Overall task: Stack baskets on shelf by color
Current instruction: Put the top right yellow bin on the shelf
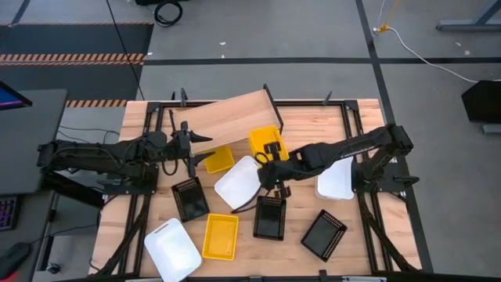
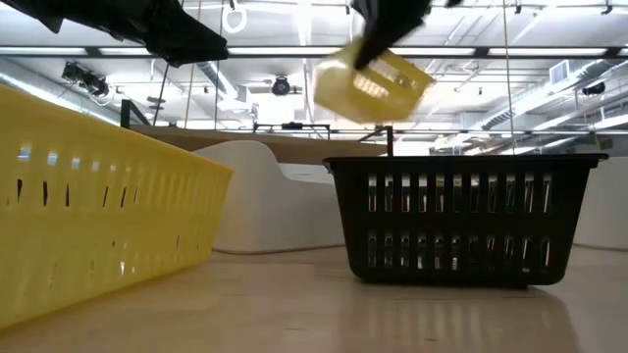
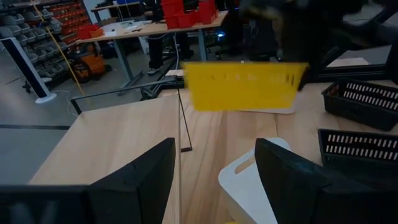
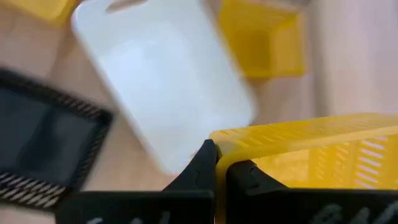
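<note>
My right gripper (image 1: 271, 157) is shut on a yellow basket (image 1: 264, 141) and holds it in the air beside the shelf's (image 1: 231, 117) right end. In the low view the basket (image 2: 373, 86) hangs tilted under the gripper (image 2: 388, 25). My left gripper (image 3: 214, 180) is open and touches nothing. It hovers at the shelf's near left edge (image 1: 188, 145), facing the lifted basket (image 3: 245, 84). Under the right arm, a white basket (image 4: 168, 81) rests on the table, and a second yellow basket (image 4: 261, 37) rests near my left gripper's fingers. My right gripper pinches the yellow basket's rim (image 4: 219, 149) at one wall, and the wall runs down between the two fingers (image 4: 202, 165). The fingers come from the table's near right side. The basket (image 2: 373, 86) is lifted clear of the table and hangs tilted.
Other baskets lie across the slatted tabletop: yellow (image 1: 219, 160) (image 1: 221, 235), white (image 1: 239, 182) (image 1: 172, 249) (image 1: 337, 178) and black (image 1: 190, 197) (image 1: 270, 217) (image 1: 325, 233). The shelf plank's top (image 3: 112, 130) is bare, with a thin black leg (image 3: 181, 118) at its edge.
</note>
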